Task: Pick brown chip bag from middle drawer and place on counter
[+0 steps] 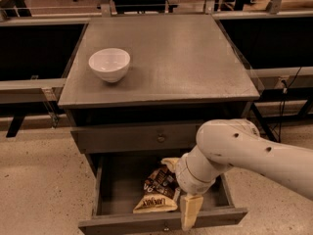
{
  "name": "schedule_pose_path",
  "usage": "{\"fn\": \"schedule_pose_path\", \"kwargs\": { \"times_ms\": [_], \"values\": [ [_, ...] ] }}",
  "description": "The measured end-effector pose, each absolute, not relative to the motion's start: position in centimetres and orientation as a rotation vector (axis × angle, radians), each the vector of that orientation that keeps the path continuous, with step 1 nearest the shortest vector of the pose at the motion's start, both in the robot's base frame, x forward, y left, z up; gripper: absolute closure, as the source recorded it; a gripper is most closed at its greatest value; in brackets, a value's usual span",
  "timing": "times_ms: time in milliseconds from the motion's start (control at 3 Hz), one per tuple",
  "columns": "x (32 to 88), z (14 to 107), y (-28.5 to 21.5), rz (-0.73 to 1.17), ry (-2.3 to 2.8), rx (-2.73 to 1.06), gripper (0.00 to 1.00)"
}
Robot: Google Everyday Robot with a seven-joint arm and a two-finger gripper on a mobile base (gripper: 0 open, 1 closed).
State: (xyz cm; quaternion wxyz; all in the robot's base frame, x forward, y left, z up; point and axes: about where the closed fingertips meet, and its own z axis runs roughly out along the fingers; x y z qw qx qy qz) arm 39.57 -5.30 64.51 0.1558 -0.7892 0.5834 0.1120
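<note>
Claw (178, 194) low in middle drawer (117, 192), seemingly spread open, just beside brown chip bag (157, 196), white bowl (109, 64) on counter (188, 58)

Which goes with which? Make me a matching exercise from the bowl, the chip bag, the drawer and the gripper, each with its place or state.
1 white bowl
2 brown chip bag
3 middle drawer
4 gripper

A pulled out
B on the counter, left part
C open, at the bag's right side
D lying in the drawer

Pairs: 1-B; 2-D; 3-A; 4-C
</note>
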Motion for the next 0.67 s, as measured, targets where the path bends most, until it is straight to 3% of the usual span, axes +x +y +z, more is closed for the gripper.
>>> {"fn": "schedule_pose_path", "kwargs": {
  "times_ms": [667],
  "values": [
    [40.2,61.0,-3.0,0.237,1.537,-2.437,0.0]
  ]
}}
